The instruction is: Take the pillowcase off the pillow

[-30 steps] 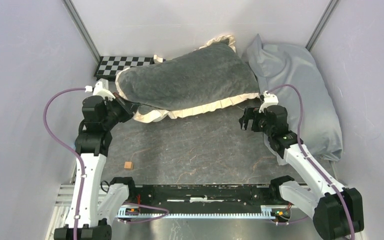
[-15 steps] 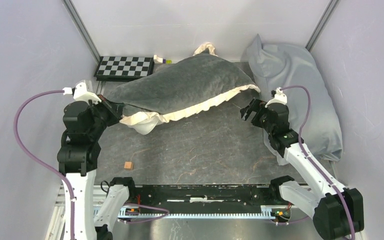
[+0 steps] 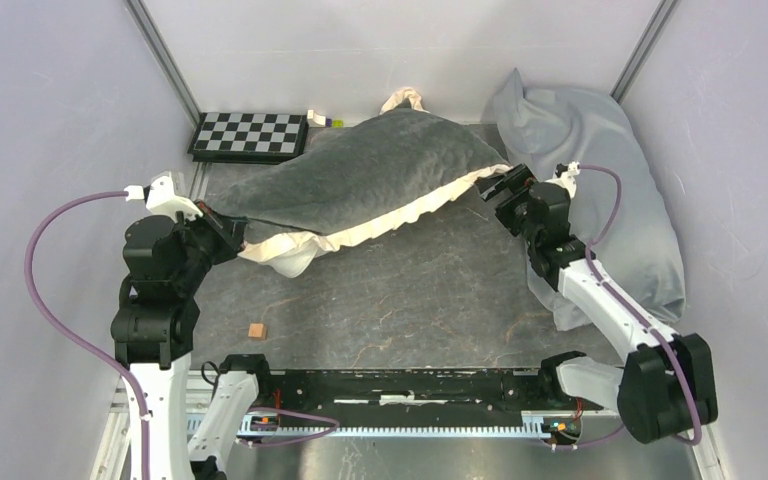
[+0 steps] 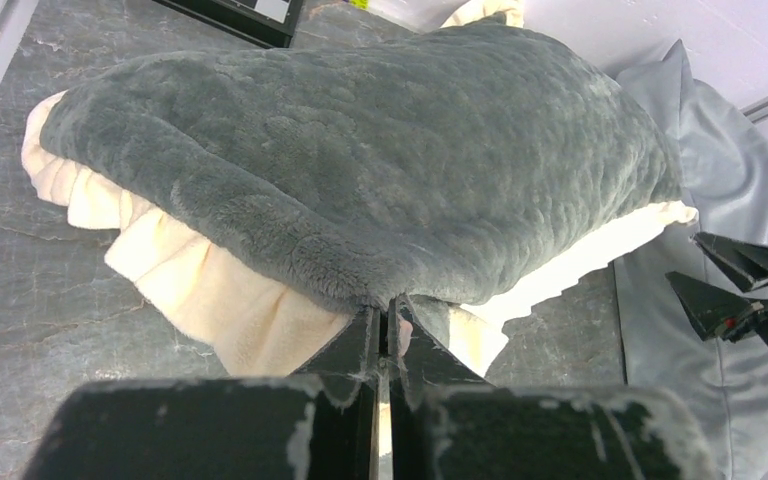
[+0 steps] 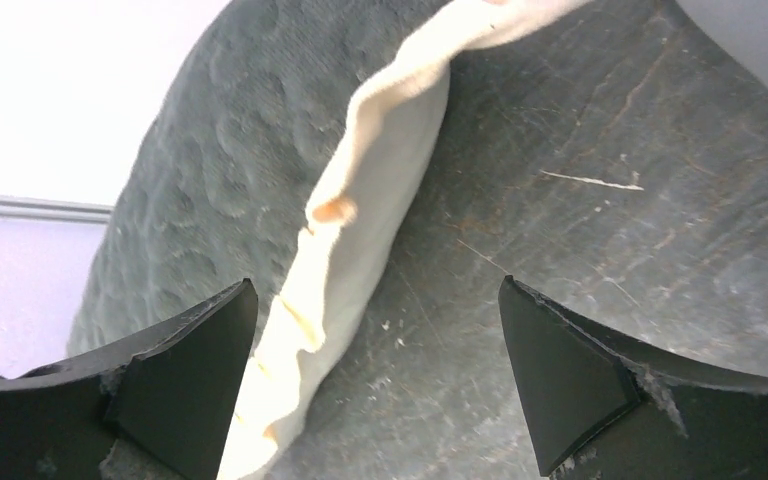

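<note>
The pillowcase (image 3: 380, 170), dark grey plush on top with a cream frill (image 3: 400, 212), lies stretched across the back of the table. My left gripper (image 3: 228, 225) is shut on its near-left edge; in the left wrist view the closed gripper (image 4: 390, 305) pinches the plush and frill of the pillowcase (image 4: 360, 170). My right gripper (image 3: 500, 183) stands open at the case's right corner. In the right wrist view the frill (image 5: 380, 170) runs between the spread fingers of that gripper (image 5: 375, 285), untouched. The pillow is not inside the cover.
A pale blue-grey pillow (image 3: 600, 170) leans in the back right corner, just behind my right arm. A checkerboard (image 3: 250, 135) lies at the back left. A small brown cube (image 3: 256, 330) sits on the dark table (image 3: 410, 300) near the left arm. Walls close in on both sides.
My left arm has pulled back to the left with the case's edge, stretching and flattening the cover. My right gripper has moved up and forward to the case's right corner, still open.
</note>
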Motion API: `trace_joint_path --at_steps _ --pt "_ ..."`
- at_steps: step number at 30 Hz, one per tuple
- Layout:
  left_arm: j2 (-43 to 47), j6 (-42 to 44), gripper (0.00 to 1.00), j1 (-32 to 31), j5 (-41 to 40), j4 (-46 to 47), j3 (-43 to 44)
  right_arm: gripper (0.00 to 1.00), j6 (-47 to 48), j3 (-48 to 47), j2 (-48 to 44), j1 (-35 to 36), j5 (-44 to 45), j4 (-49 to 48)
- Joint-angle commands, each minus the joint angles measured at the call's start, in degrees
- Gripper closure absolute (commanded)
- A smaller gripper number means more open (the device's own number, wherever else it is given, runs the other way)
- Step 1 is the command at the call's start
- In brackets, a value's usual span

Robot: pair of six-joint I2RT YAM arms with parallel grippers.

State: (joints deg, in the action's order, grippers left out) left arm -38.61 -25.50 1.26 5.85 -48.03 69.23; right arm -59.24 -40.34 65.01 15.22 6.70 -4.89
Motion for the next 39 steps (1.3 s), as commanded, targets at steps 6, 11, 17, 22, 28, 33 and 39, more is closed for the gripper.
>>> trace_joint_path --at_steps 6,11,17,22,28,33,39 --pt "1.47 3.41 0.96 0.15 -0.68 2.94 1.63 0.08 -6.46 -7.92 10.78 -0.03 4.49 -5.71" --pt "1.86 2.61 0.97 0.06 1.54 3.44 1.20 0.26 -5.29 -11.41 15.38 -0.02 5.53 -7.75" --pt "1.98 3.10 0.97 0.07 1.68 3.21 1.11 0.58 -0.94 -14.82 17.59 -0.02 8.97 -7.92" --pt "1.47 4.91 0.98 0.07 -2.00 2.09 3.52 1.00 6.72 -18.22 15.97 -0.22 7.67 -7.07" --pt "0.32 8.19 0.98 0.10 -14.32 0.74 10.91 1.00 15.01 -18.50 6.72 -0.24 5.63 -11.37" --pt "-3.20 7.65 0.98 0.06 -16.37 0.79 17.78 1.00 18.19 -25.94 1.67 -0.23 -1.46 -8.64" --pt "-6.76 8.36 0.98 0.07 -19.90 -1.62 28.07 1.00 24.20 -39.85 -1.86 -0.22 -4.19 0.81"
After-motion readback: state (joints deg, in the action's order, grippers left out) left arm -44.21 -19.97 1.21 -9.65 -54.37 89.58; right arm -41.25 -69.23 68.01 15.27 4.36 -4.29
